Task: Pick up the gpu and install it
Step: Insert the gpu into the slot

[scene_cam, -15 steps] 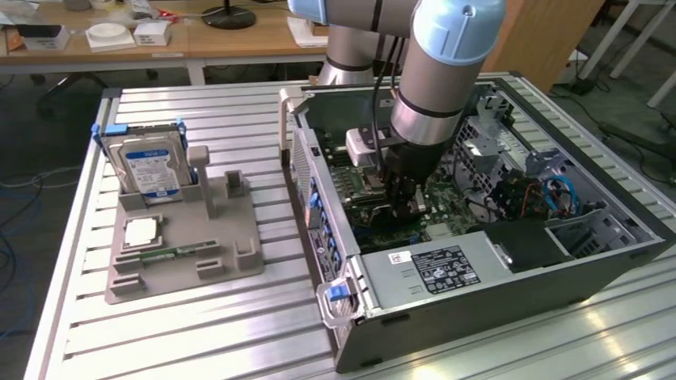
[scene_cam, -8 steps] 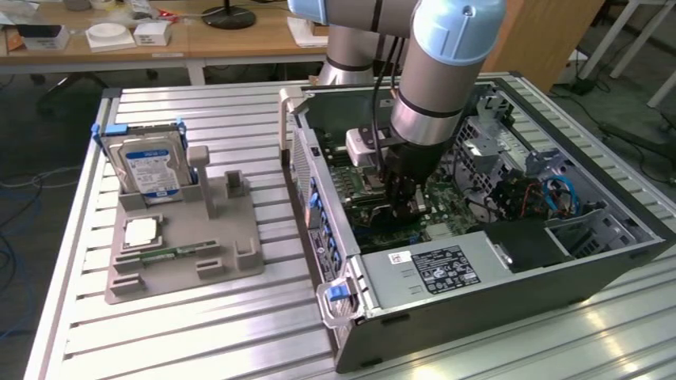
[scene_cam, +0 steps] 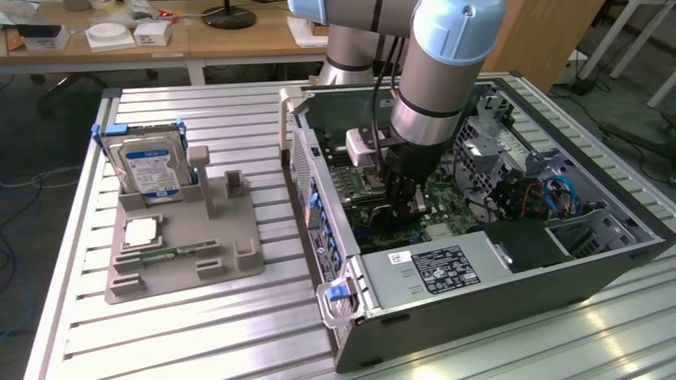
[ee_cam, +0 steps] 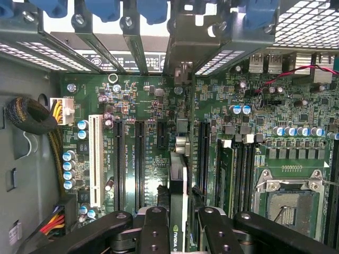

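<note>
Black fingers [ee_cam: 154, 233] pinch the gpu [ee_cam: 179, 211] edge-on at 6 o'clock over the motherboard [ee_cam: 143, 106]; installing underway, needing slot alignment.

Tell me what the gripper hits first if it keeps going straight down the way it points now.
The gripper is shut on the gpu, held edge-on above the motherboard. Going straight on, the card's lower edge would likely meet the board's black expansion slots first; depth there is hard to judge.
</note>
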You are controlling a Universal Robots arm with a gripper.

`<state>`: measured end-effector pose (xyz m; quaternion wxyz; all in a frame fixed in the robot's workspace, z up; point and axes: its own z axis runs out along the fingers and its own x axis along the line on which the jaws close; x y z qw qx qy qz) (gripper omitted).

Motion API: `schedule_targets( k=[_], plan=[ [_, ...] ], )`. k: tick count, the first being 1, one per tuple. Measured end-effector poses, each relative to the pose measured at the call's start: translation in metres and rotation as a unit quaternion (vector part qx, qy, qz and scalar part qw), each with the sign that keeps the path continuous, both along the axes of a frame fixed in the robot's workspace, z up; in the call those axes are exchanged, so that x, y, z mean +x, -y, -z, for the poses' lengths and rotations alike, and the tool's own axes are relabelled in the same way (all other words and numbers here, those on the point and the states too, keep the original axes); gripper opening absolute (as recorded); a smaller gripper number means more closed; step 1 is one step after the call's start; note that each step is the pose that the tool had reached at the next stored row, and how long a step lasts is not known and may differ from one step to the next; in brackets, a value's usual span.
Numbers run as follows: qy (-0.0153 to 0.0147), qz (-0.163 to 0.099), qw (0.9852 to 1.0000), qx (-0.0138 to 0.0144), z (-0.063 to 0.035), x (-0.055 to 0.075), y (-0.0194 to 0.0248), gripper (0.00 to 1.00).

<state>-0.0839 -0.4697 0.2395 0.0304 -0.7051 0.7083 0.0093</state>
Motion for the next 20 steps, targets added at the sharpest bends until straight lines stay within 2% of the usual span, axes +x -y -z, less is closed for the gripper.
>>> schedule_targets(
  k=[13,14,15,16,20],
  plan=[
    [0.0,0.0,1.0,0.0003,0.0003,-0.0004,-0.0001,0.27],
    [0.0001,0.0,1.0,0.0001,0.0001,-0.0003,-0.0001,0.32],
    [0.0001,0.0,1.0,0.0001,0.0,-0.0002,0.0,0.32],
    [0.0,0.0,1.0,0.0,-0.0003,-0.0002,0.0,0.39],
    [0.0,0.0,1.0,0.0,-0.0045,-0.0002,0.0,0.39]
  ],
)
